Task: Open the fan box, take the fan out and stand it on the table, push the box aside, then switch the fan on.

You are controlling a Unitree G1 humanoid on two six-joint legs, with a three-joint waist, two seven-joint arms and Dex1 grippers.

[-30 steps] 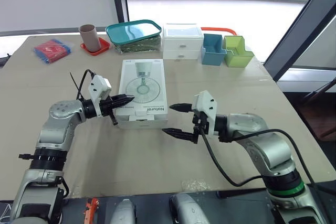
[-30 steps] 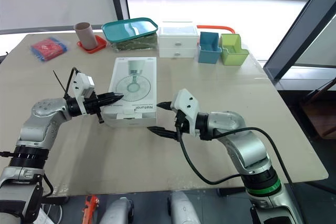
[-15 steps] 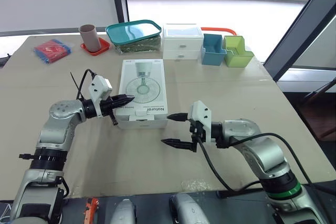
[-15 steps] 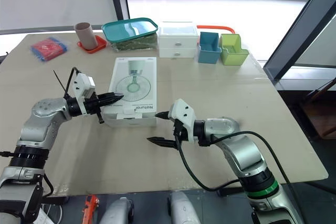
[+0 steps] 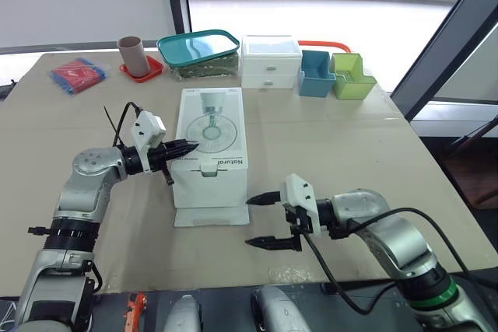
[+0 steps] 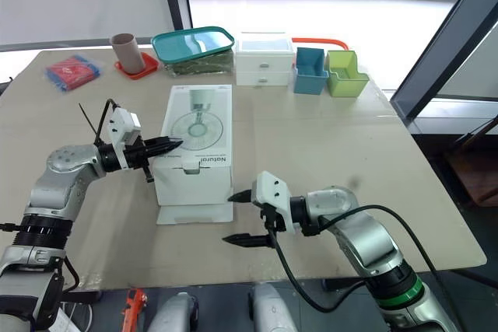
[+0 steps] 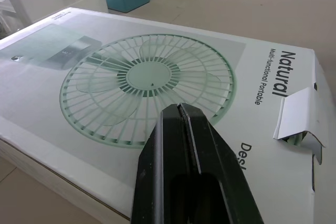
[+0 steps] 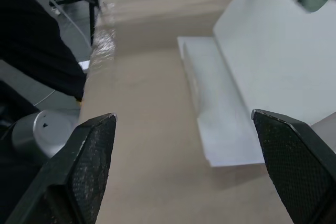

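The white fan box [image 5: 210,141] lies flat mid-table with a fan drawing on its lid. Its near end flap [image 5: 206,215] hangs open and rests on the table. My left gripper [image 5: 184,147] is shut, its tips lying on the box lid [image 7: 147,72] near the left front corner, with nothing held. A small tab [image 7: 299,119] stands up at the lid's front edge. My right gripper [image 5: 250,222] is open wide just right of the lowered flap [image 8: 220,129], close above the table and holding nothing. The fan itself is hidden inside.
Along the far edge stand a red packet [image 5: 76,74], a cup on a red coaster [image 5: 132,54], a teal lidded container [image 5: 198,50], white drawers [image 5: 270,60], a blue bin [image 5: 315,72] and a green bin [image 5: 352,75]. The table's near edge runs just behind my right gripper.
My right gripper has drawn back from the box toward the table's near edge, and the box's front flap has swung down onto the table. The left gripper has stayed put.
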